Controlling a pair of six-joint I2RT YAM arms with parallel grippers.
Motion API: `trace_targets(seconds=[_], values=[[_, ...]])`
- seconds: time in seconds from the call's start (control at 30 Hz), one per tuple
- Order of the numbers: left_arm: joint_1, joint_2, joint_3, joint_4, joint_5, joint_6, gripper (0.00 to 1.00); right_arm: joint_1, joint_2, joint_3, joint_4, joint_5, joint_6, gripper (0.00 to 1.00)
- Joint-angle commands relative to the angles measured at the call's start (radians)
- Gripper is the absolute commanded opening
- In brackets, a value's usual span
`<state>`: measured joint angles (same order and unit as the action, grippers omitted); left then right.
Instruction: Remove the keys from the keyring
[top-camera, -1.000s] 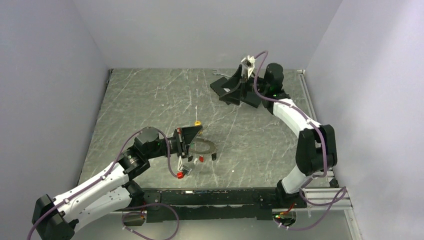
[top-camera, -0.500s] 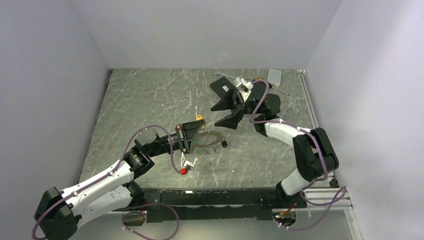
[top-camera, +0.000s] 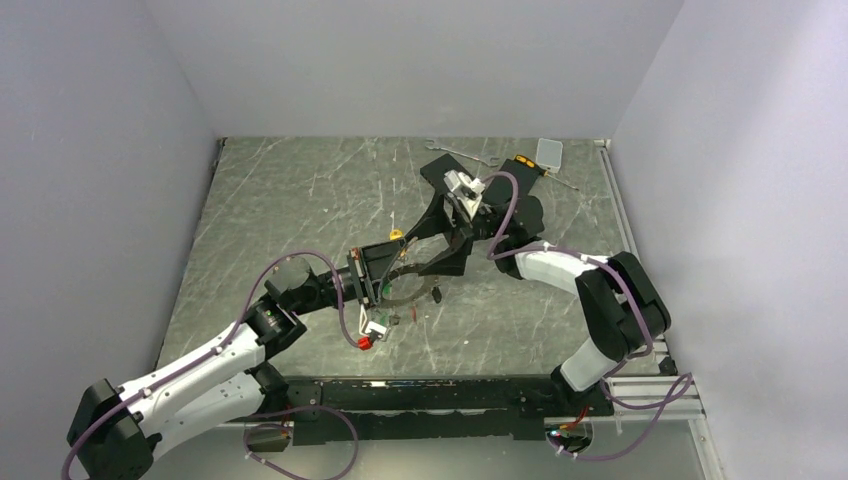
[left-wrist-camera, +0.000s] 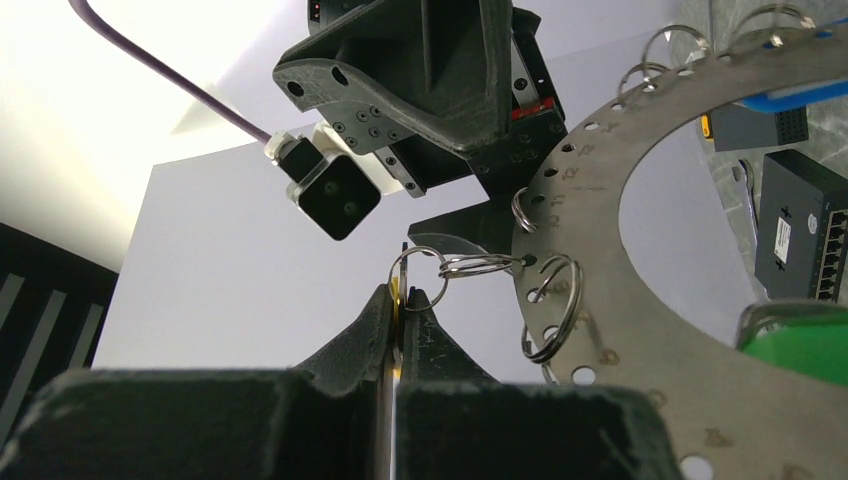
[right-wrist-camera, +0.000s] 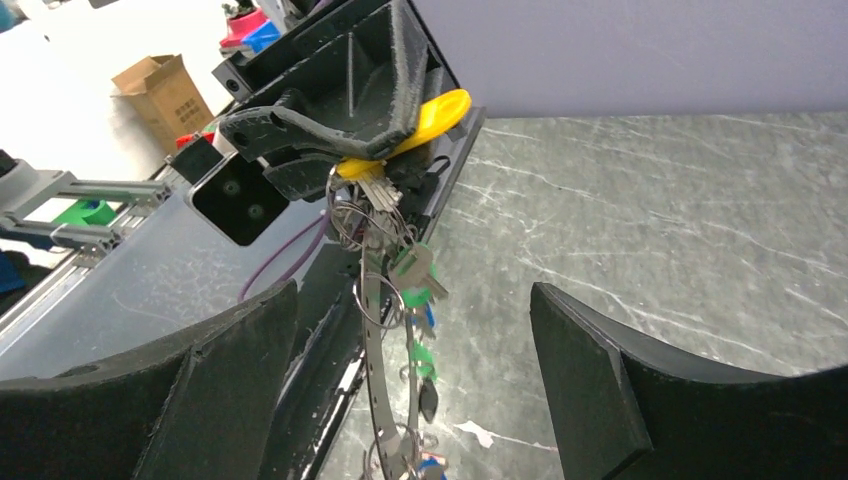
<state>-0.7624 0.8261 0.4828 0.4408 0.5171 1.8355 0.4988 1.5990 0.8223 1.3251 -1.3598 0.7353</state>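
The keyring is a flat silver hoop with punched holes and small split rings. It hangs from a yellow key that my left gripper is shut on, high above the table in the top view. Green keys, a black key and a blue key dangle from the hoop. My right gripper is wide open, one finger on each side of the hanging hoop without touching it; in the top view it is just right of the left gripper.
A black flat box lies at the back, partly under the right arm. A silver wrench, an orange-and-black tool and a small pale box lie along the far edge. Walls close in on three sides.
My right arm has swung from the far back down toward the left gripper, and its open fingers now flank the keyring. The left gripper has kept its hold and shifted slightly.
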Motion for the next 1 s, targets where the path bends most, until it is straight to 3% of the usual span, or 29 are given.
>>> trace_targets(seconds=[0.0,0.67,0.97], values=[[0.003,-0.025,0.024,0.062,-0.003,-0.007,0.00,0.024,-0.026,0.010,0.050,0.009,-0.025,0.87],[0.004,0.014,0.059,0.058,-0.037,-0.027,0.00,0.086,-0.016,0.014,-0.066,0.017,-0.144,0.56],[0.004,0.004,0.062,0.044,-0.065,-0.034,0.00,0.086,-0.019,0.019,-0.109,0.029,-0.173,0.26]])
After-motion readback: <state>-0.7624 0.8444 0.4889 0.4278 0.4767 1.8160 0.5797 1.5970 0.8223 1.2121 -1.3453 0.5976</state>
